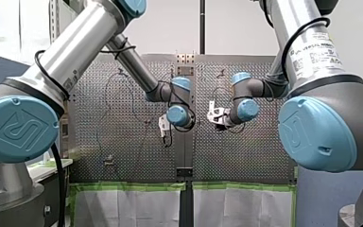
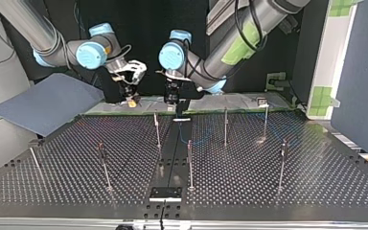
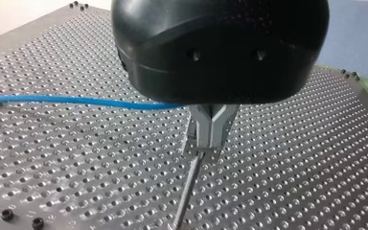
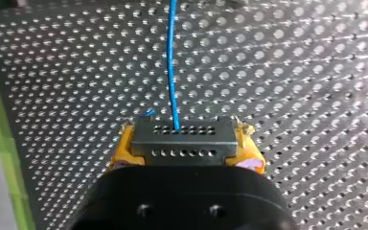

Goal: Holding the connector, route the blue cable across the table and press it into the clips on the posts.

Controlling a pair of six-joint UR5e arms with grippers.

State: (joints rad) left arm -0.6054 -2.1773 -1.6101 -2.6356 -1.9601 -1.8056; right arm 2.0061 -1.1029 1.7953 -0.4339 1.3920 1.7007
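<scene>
One end secured: my right gripper (image 4: 186,143) has its yellow pads clamped on the connector (image 4: 183,140), cable (image 4: 172,62) running straight ahead. My left gripper (image 3: 206,143), fingers pressed together, hangs just above a post (image 3: 189,187), cable passing behind it. I judge nearly all routing remains.

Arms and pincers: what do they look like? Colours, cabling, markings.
Both arms are silver tubes with light-blue joint caps and black cables outside. My left arm has green tape patches in the top view; my right arm bears a white printed label. Left pincer: black rounded housing, metal fingers. Right pincer: black housing, yellow pads.
</scene>
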